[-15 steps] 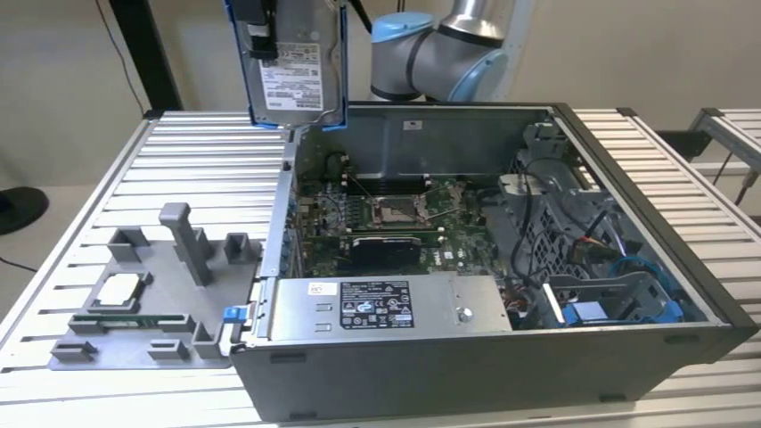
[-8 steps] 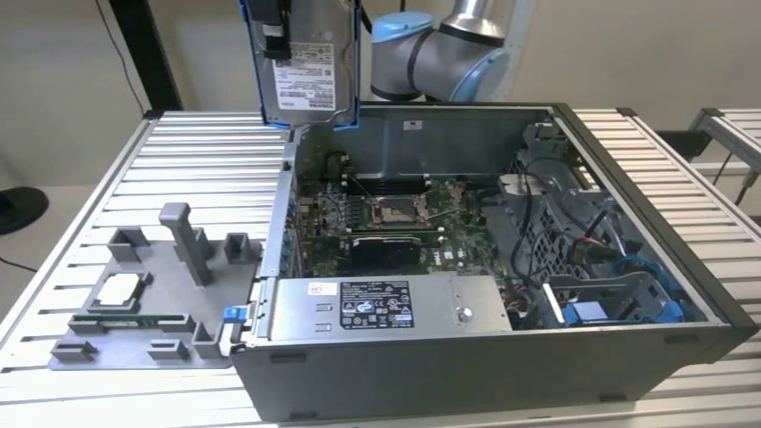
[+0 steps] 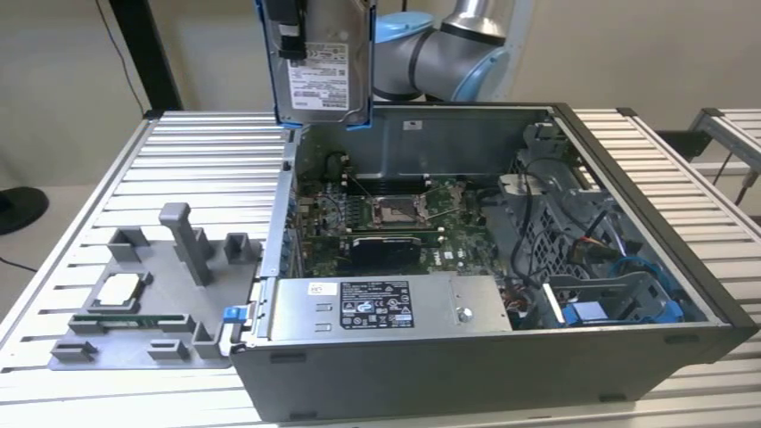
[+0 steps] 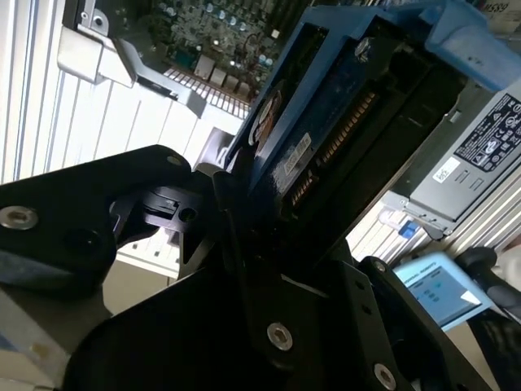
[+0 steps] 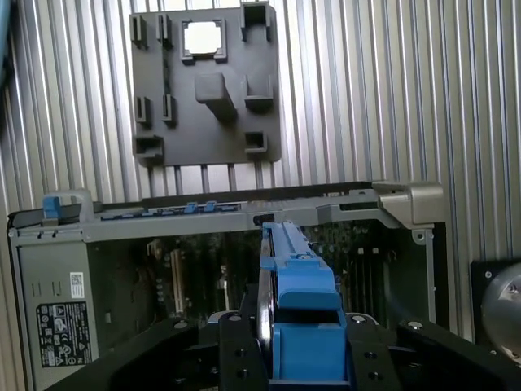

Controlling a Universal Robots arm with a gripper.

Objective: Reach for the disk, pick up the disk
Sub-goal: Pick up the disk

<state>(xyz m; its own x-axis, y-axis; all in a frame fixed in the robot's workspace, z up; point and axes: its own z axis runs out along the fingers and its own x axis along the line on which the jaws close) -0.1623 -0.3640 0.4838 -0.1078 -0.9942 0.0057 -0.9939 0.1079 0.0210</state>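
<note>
The disk, silver-grey with a white label and a blue bracket around it, hangs upright in the air above the back left corner of the open computer case. My gripper is shut on its upper end. In the first wrist view the disk stands edge-on between the black fingers, high over the case. In the second wrist view the disk reaches out from my gripper, its connector edge showing.
Inside the case lie the motherboard, a grey power supply at the front and a blue caddy at the exterior view's right. A grey fixture with a small square chip sits on the slatted table at the left.
</note>
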